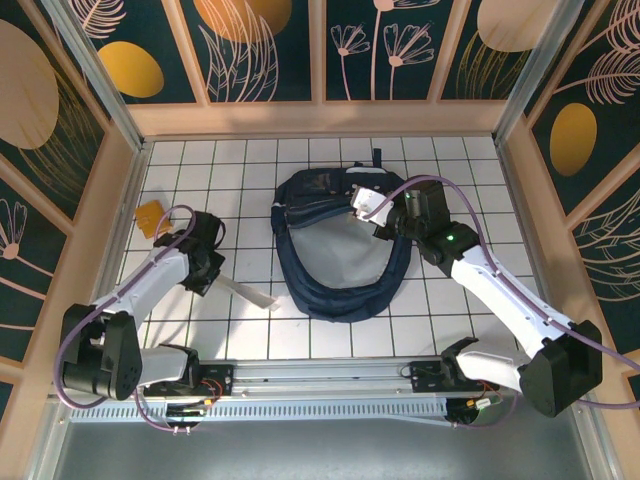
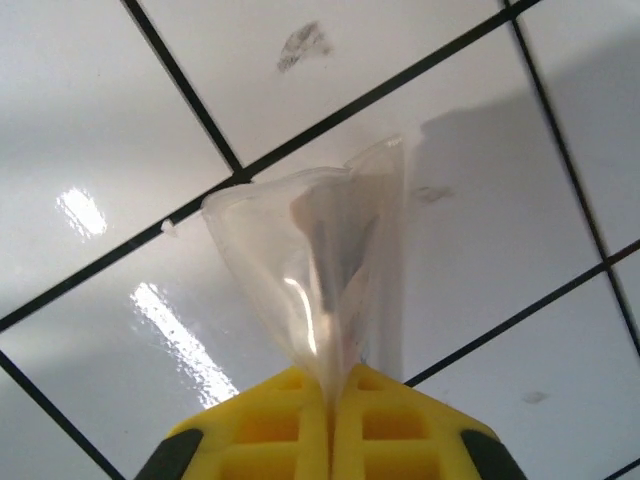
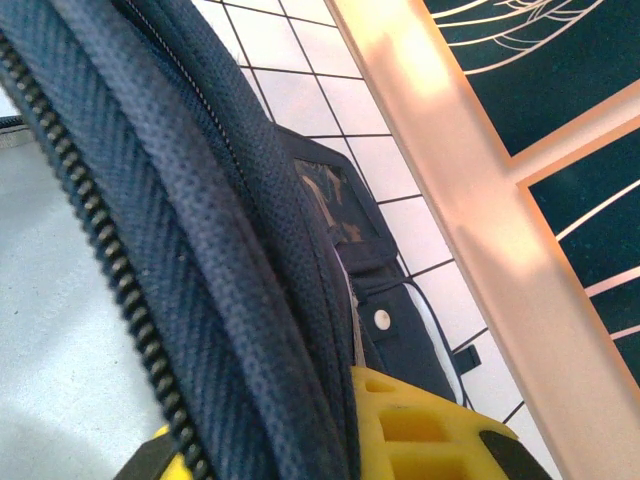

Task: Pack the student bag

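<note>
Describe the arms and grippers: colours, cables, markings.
The left arm and right arm have white shells, black joints and black bases. A purple-grey cable loops along each. A green light glows on the right arm. The left gripper and right gripper have yellow fingers with square moulded pockets.

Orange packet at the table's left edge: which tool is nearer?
Left. The left tool is close by on the orange packet's right, pinching a clear plastic strip; the right tool is far to the right, clamped on the student bag's rim.
</note>
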{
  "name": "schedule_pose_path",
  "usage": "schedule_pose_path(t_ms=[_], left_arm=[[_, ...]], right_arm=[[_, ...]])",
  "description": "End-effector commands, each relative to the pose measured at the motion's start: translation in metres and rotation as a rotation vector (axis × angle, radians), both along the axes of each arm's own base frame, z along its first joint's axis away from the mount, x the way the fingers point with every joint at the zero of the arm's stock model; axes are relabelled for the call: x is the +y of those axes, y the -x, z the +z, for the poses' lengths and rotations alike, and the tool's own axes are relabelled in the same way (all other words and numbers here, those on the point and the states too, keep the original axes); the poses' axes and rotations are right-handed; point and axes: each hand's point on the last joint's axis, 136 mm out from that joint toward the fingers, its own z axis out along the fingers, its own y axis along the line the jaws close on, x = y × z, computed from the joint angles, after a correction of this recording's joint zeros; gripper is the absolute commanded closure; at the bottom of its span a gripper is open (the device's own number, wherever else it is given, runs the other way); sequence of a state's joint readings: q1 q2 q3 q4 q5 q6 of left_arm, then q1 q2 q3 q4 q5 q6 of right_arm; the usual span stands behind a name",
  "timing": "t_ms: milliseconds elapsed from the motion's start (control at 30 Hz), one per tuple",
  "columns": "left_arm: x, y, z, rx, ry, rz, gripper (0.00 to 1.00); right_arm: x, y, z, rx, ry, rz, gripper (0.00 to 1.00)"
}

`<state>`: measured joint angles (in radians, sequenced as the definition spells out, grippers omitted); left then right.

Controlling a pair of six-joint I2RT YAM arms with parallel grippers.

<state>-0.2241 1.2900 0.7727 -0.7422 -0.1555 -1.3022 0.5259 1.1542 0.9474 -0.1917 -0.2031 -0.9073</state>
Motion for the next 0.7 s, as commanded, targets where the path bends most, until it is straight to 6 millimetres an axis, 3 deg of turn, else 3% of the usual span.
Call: schedule_pose_path(t_ms=[0, 300, 400, 500, 567, 667], left_arm=[[0.001, 0.01, 0.005, 0.037, 0.0, -0.02, 1.0], [-0.006, -0.001, 0.035, -0.042, 0.034, -0.079, 1.0], [-0.019, -0.01, 0.052, -0.068, 0.077, -0.154, 1.0], [-0.055, -0.031, 0.071, -0.15, 0.163, -0.376, 1.0], [-0.094, -0.044, 0.09, -0.232, 0.268, -0.541, 1.0], [-0.139, -0.049, 0.118, -0.344, 0.398, -0.663, 1.0]], right_arm=[[0.01, 0.004, 0.04, -0.104, -0.077, 0.041, 1.0], [0.011, 0.002, 0.039, -0.103, -0.08, 0.036, 1.0], [0.009, -0.001, 0.04, -0.107, -0.079, 0.015, 1.0], [-0.006, -0.022, 0.045, -0.114, -0.107, -0.123, 1.0], [-0.018, -0.035, 0.051, -0.1, -0.149, -0.201, 1.0], [-0.021, -0.038, 0.061, -0.075, -0.223, -0.206, 1.0]])
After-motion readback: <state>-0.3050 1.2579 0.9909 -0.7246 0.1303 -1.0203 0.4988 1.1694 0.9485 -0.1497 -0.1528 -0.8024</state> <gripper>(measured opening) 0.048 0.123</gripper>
